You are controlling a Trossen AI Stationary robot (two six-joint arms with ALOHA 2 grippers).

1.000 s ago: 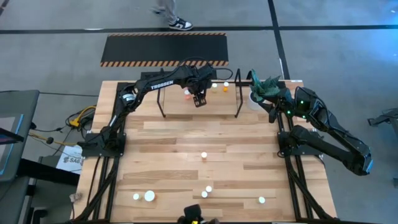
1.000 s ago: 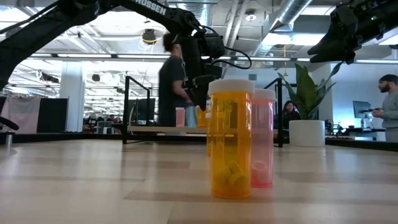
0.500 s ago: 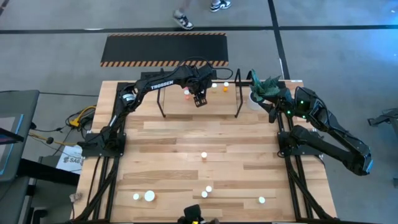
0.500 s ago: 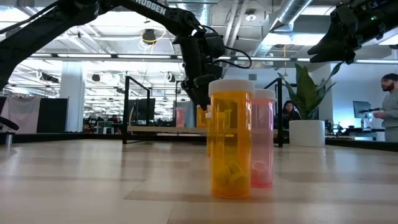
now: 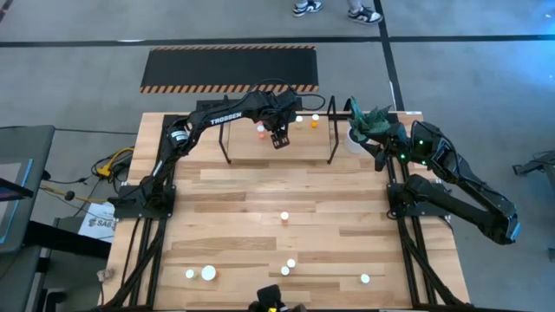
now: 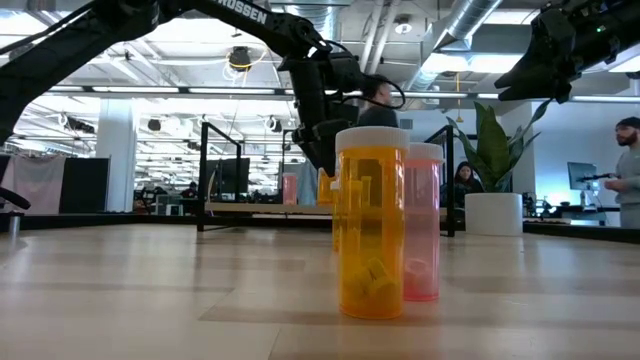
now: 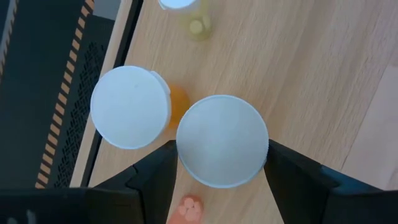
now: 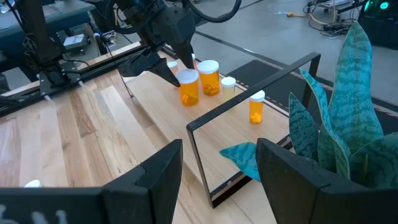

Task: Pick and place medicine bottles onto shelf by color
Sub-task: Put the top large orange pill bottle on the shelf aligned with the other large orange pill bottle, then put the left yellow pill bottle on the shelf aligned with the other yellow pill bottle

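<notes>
The shelf (image 5: 303, 146), a light board in a black rod frame, stands at the table's far edge. My left gripper (image 5: 277, 139) reaches down over it, part open around an orange medicine bottle with a white cap (image 7: 222, 140). Next to it on the board stand another orange bottle (image 7: 130, 107), a pale one (image 7: 186, 11) and a pinkish one (image 5: 260, 131). Several more bottles stand loose on the near half of the table (image 5: 284, 216). My right gripper (image 8: 217, 180) waits open at the far right, beside the plant. My left gripper has the orange bottle between its two fingers (image 7: 163, 168), at the round white cap's opposite sides (image 7: 184, 155). The fingers come steeply from above. The bottle stays upright, and its base looks to be on the shelf board (image 8: 189, 101).
A white pot with a green plant (image 5: 368, 126) stands just right of the shelf. An orange bottle (image 6: 371, 225) and a pink one (image 6: 422, 225) stand close to the table's near edge. A hazard-striped black mat (image 5: 230, 68) lies on the floor behind. People move beyond the table.
</notes>
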